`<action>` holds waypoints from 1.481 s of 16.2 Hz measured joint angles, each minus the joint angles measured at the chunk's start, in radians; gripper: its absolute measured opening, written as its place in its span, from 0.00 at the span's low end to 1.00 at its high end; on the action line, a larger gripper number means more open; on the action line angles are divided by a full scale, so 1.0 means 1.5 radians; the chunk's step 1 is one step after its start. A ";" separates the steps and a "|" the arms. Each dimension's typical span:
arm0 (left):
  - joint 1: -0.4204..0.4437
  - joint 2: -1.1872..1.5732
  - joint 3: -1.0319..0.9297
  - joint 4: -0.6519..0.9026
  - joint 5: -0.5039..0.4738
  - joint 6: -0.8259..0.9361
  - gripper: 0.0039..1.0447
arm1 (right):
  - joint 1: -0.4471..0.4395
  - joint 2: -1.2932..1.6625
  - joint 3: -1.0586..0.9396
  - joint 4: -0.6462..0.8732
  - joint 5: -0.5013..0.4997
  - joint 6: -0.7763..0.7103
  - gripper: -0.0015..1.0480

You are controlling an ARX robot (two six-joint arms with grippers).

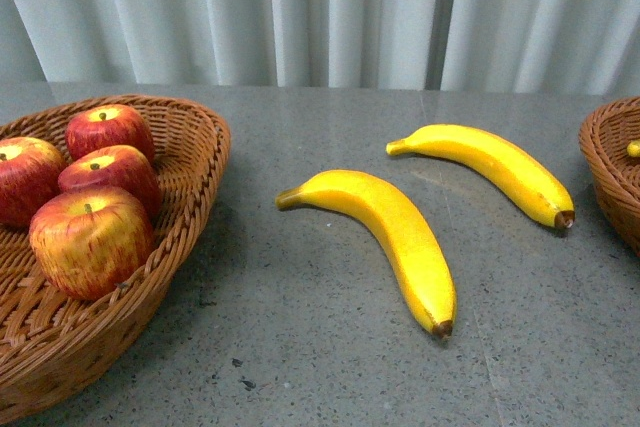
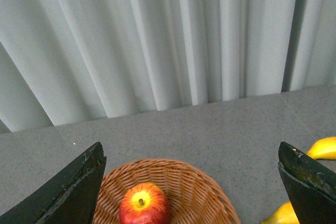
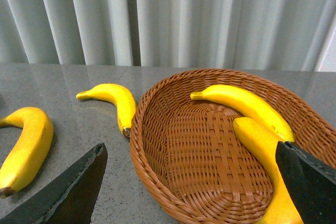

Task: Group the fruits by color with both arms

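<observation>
Counted four red apples [image 1: 92,237] bunched together in the left basket [image 1: 192,179], at the left end of the grey table [image 1: 320,367]. Found two fruits lying loose on the bare tabletop between the baskets: the nearer banana [image 1: 388,237] and the farther banana [image 1: 492,162], close to each other yet apart, brown tips turned to the right. In the right wrist view, made out two more bananas [image 3: 247,104] inside the right basket [image 3: 140,145], lying side by side along its wall; touching or not, could not tell. Caught the left gripper [image 2: 190,149] spread wide and holding nothing, with the left basket and one apple showing between its fingers [image 2: 68,192]. Caught the right gripper [image 3: 189,150] likewise spread wide and empty, right by the right basket. Noted a pale pleated curtain [image 1: 330,7] behind the table.
</observation>
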 joint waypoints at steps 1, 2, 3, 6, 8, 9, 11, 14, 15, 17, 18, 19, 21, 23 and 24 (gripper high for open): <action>0.001 -0.040 -0.036 0.049 -0.018 -0.025 0.84 | 0.000 0.000 0.000 0.000 0.000 0.000 0.94; 0.014 -0.079 -0.080 0.066 -0.012 -0.053 0.75 | 0.000 0.000 0.000 0.000 0.000 0.000 0.94; 0.043 -0.124 -0.146 0.083 0.002 -0.074 0.63 | 0.000 0.000 0.000 0.000 0.000 0.000 0.94; 0.064 -0.144 -0.185 0.094 0.013 -0.085 0.55 | 0.000 0.000 0.000 0.000 0.000 0.000 0.94; 0.096 -0.187 -0.267 0.111 0.054 -0.095 0.32 | 0.000 0.000 0.000 0.000 0.000 0.000 0.94; 0.111 -0.216 -0.301 0.118 0.074 -0.099 0.20 | 0.000 0.000 0.000 0.000 0.000 0.000 0.94; 0.141 -0.265 -0.352 0.127 0.098 -0.102 0.01 | 0.000 0.000 0.000 0.000 0.000 0.000 0.94; 0.171 -0.327 -0.410 0.120 0.134 -0.102 0.01 | 0.000 0.000 0.000 0.000 0.000 0.000 0.94; 0.182 -0.350 -0.425 0.113 0.141 -0.102 0.01 | 0.000 0.000 0.000 0.000 0.000 0.000 0.94; 0.242 -0.393 -0.452 0.093 0.201 -0.102 0.01 | 0.000 0.000 0.000 0.000 0.000 0.000 0.94; 0.252 -0.413 -0.461 0.083 0.199 -0.103 0.01 | 0.000 0.000 0.000 0.000 0.000 0.000 0.94; 0.249 -0.435 -0.470 0.071 0.209 -0.102 0.01 | 0.000 0.000 0.000 0.000 0.000 0.000 0.94; 0.246 -0.471 -0.484 0.049 0.209 -0.102 0.01 | 0.000 0.000 0.000 0.000 0.000 0.000 0.94; 0.247 -0.507 -0.493 0.022 0.209 -0.102 0.01 | 0.000 0.000 0.000 0.000 0.000 0.000 0.94; 0.247 -0.525 -0.497 0.009 0.209 -0.102 0.01 | 0.000 0.000 0.000 0.000 0.000 0.000 0.94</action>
